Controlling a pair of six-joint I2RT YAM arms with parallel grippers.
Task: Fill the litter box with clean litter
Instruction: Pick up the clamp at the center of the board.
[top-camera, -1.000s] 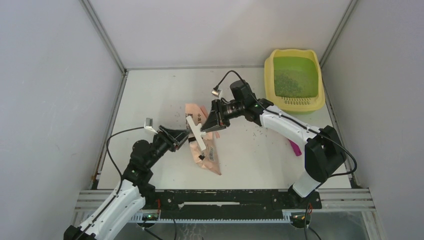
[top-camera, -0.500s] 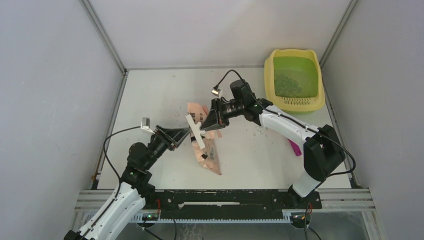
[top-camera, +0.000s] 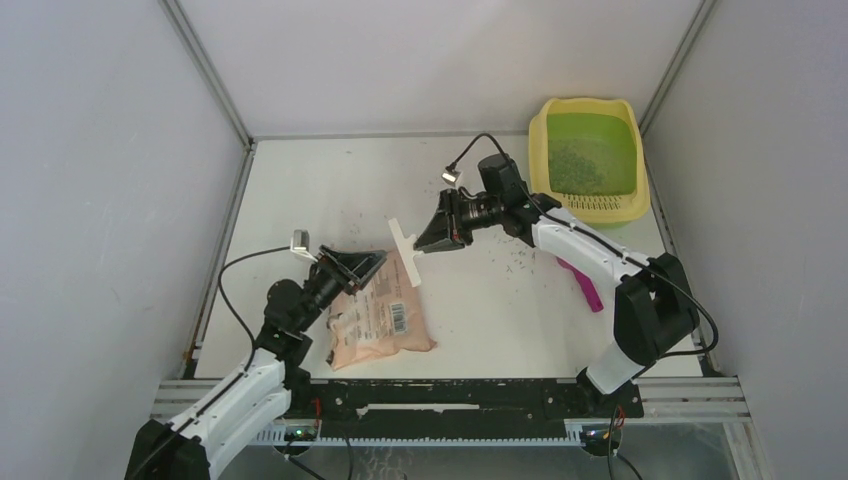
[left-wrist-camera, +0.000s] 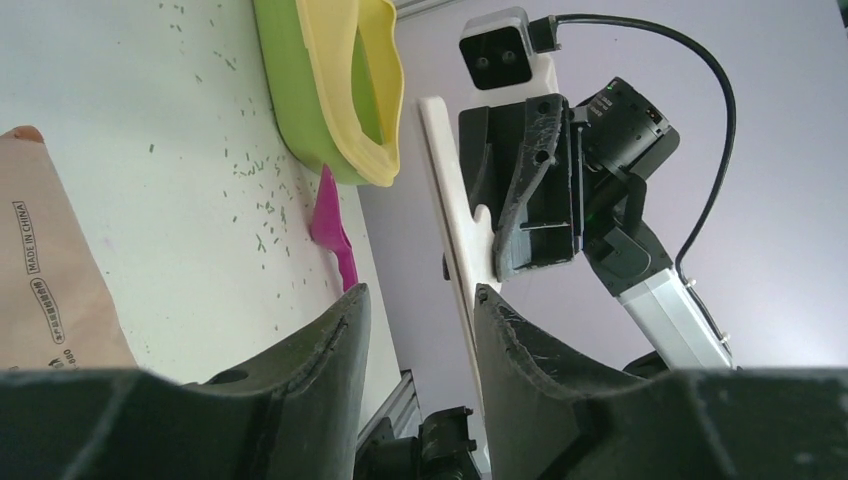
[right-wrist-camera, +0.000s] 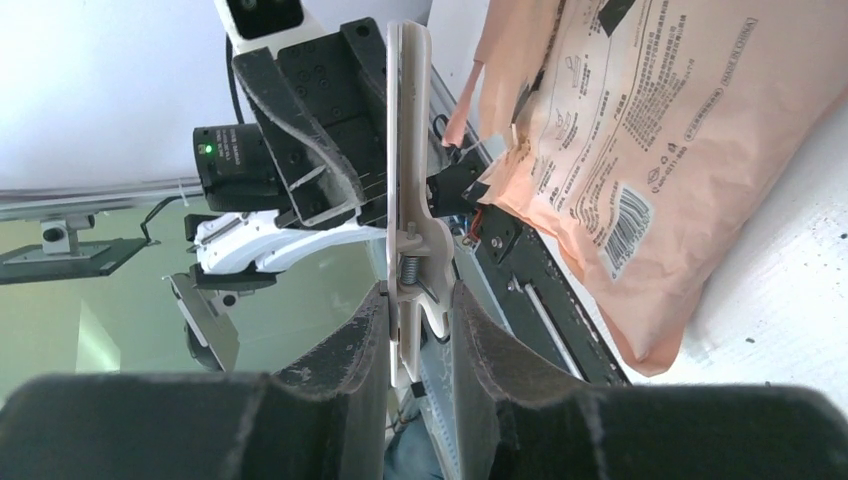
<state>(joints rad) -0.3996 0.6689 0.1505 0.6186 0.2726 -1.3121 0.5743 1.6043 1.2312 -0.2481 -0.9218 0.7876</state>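
Being clamped in the right gripper (top-camera: 423, 241), the white clip (right-wrist-camera: 408, 150) should be laid down clear of the bag (top-camera: 385, 322) beside the open, empty left gripper (top-camera: 366, 265); the litter box (top-camera: 600, 207) lies well behind the right gripper.

You see the litter box (top-camera: 538, 160) with pale yellow rim and green basin, speckled with dark grey-green litter (top-camera: 570, 165). The bag (top-camera: 375, 320) is peach-pink with black print and a barcode; the clip (top-camera: 402, 248) white, the scoop (top-camera: 592, 297) magenta.
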